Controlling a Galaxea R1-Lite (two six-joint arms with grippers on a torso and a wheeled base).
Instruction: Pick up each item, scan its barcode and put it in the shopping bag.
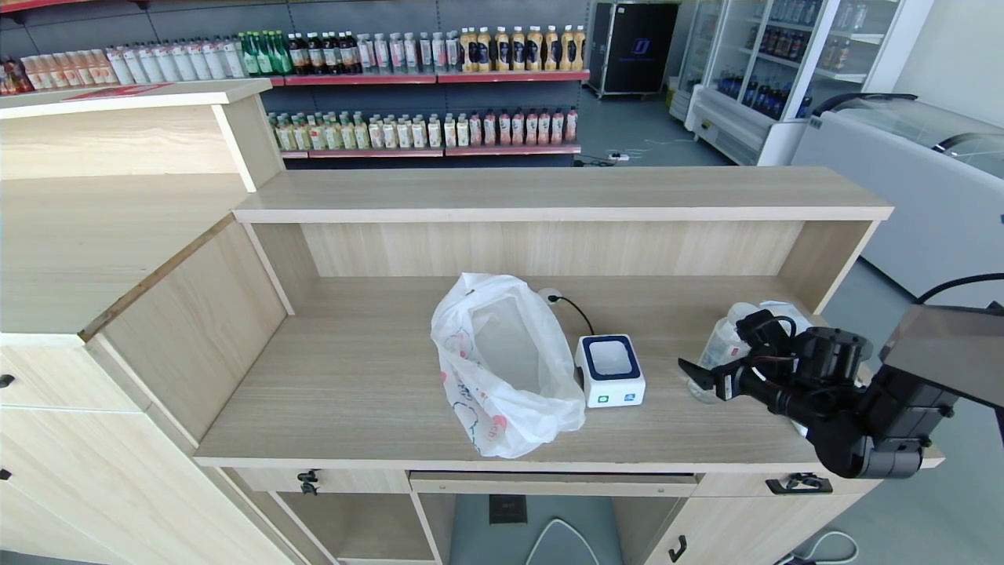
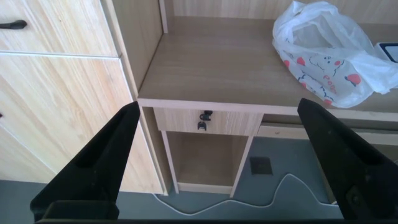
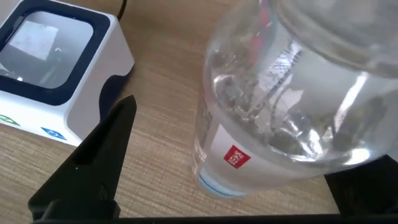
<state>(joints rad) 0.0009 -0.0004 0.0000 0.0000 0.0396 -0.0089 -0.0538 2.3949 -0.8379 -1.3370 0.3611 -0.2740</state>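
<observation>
A clear plastic bottle (image 1: 723,336) with a red-marked label stands at the right end of the wooden counter (image 1: 353,392). My right gripper (image 1: 710,367) is open around the bottle (image 3: 261,106), one finger (image 3: 93,168) standing apart from its side. The white barcode scanner (image 1: 610,369) with a blue-framed window (image 3: 56,68) sits just to the left of the bottle. Left of the scanner the white printed shopping bag (image 1: 502,369) lies with its mouth open. My left gripper (image 2: 211,162) hangs open and empty above counter height, off the counter's front left corner, with the bag (image 2: 323,50) farther off.
A second pale item (image 1: 784,310) sits behind the bottle, partly hidden by the arm. A raised shelf (image 1: 565,200) and side walls close in the back of the counter. The scanner's black cable (image 1: 576,310) runs behind the bag. Drawers and cupboards (image 2: 56,93) lie below.
</observation>
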